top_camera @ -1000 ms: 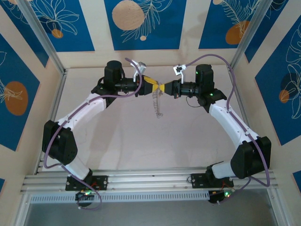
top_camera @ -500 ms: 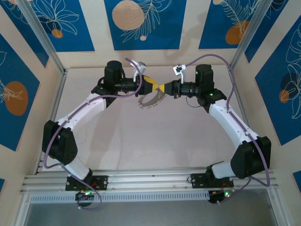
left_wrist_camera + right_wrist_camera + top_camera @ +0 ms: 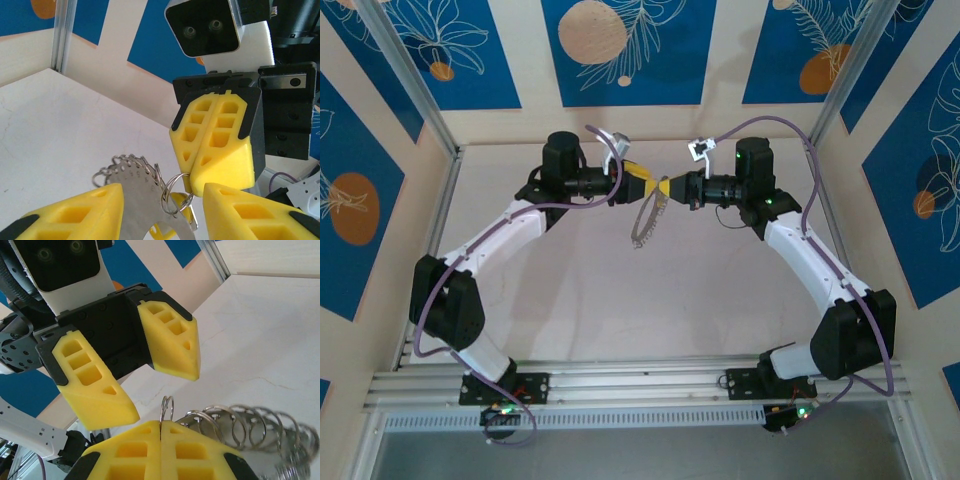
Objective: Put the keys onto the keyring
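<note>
Two pincers to reckon with, tip to tip in the upper middle of the overhead view, well above the counter (image 3: 620,300).

Start at the right pincer (image 3: 199,180): pressed fully shut, nipping one small split ring (image 3: 176,197) of the keyring (image 3: 134,192) at the very ends of its yellow fingers. From its own wrist camera, shows as a thin loop standing up out of the closed seam at lower centre, with a row of silvery rings trailing off to the lower right.

Move next to the left pincer (image 3: 159,390): fingers spread apart, gripping nothing, set facing the right one. From its own camera, straddles the flat grey hoop at the bottom of the frame; cannot tell whether touching it.

Overhead, find the hoop hanging slantwise just below the meeting point, clear of the counter. Cannot pick out the keys with any certainty among the metal.

Could well lose the hoop to the counter, given so slight a hold on so thin a wire. Could also knock it loose by closing the left fingers off-line, or catch the fringe of rings instead of the hoop itself, hanging free as it does and apt to swing.

No containers in play, so nothing to report inside any.
</note>
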Robot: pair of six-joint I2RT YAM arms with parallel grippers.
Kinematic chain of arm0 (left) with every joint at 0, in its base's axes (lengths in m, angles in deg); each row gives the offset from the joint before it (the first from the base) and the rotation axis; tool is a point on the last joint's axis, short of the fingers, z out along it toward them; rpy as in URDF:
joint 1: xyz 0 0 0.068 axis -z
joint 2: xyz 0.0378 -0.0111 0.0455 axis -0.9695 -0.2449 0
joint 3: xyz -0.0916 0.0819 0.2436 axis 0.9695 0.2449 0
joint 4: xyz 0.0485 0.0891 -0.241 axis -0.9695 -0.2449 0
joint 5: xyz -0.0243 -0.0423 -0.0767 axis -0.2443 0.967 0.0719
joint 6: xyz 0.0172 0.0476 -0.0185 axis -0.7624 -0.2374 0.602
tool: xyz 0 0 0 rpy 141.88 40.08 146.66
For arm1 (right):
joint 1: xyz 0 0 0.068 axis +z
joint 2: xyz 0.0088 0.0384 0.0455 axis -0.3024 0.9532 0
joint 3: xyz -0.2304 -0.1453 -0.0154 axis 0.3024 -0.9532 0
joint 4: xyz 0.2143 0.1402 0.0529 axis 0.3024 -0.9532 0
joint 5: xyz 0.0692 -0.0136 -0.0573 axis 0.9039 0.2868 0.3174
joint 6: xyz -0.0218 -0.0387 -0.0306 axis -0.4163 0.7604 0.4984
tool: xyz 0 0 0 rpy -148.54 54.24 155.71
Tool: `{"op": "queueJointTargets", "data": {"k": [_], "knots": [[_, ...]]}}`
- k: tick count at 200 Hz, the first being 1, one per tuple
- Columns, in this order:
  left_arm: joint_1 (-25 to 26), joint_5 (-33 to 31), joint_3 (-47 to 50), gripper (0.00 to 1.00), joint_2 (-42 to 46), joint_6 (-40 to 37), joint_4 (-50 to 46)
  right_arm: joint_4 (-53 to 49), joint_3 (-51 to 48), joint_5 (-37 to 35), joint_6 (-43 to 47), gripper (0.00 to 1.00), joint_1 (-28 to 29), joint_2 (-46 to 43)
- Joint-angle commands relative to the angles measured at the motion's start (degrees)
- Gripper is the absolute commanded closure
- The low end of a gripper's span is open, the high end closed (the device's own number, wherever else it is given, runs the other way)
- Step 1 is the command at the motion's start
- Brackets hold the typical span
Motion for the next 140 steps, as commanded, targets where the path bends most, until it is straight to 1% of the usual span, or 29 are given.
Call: {"op": "queueJointTargets", "data": {"k": [1, 62, 140], "knots": [[-1.1, 0.4, 0.7, 0.53, 2.0, 2.6, 3.9, 2.5, -0.8, 2.3, -0.2, 1.0, -0.4, -1.6], [-1.5, 5.3, -1.0, 0.52, 0.0, 4.5, 4.1, 3.7, -1.0, 3.7, -0.9, 1.0, -0.6, -1.6], [-1.5, 6.8, -2.4, 0.52, -2.3, 6.0, 5.0, 4.4, -1.0, 4.6, -1.3, 1.0, -0.5, -1.4]]}}
